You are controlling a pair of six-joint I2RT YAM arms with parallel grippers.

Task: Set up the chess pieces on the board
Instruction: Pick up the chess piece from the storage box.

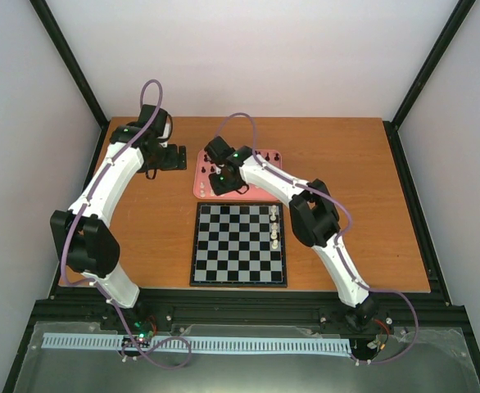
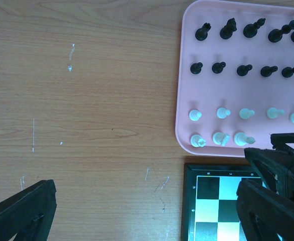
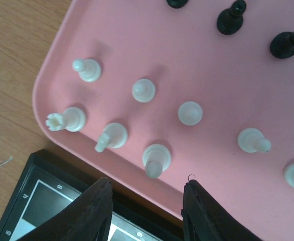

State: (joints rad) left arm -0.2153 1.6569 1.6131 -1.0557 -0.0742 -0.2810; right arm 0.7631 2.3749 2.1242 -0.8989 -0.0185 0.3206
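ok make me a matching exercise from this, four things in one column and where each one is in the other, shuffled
1. small black chess pieces
2. flat pink rounded-corner tray
3. black and grey-blue checkered board
4. left gripper

a. just beyond the board's far edge
b. over bare wooden table, left of the tray
c. in the tray's two far rows
d. by the table's near edge

Pairs: 1-c, 2-a, 3-d, 4-b

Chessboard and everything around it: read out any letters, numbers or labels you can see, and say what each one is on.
"S" or "5": white mark on the board, on its dark border, right wrist view; tilted, uncertain.
"9" or "6": farther along that border, equally uncertain.
Left wrist view: tiny border marks, too small to read.
The pink tray and chess pieces: no text.
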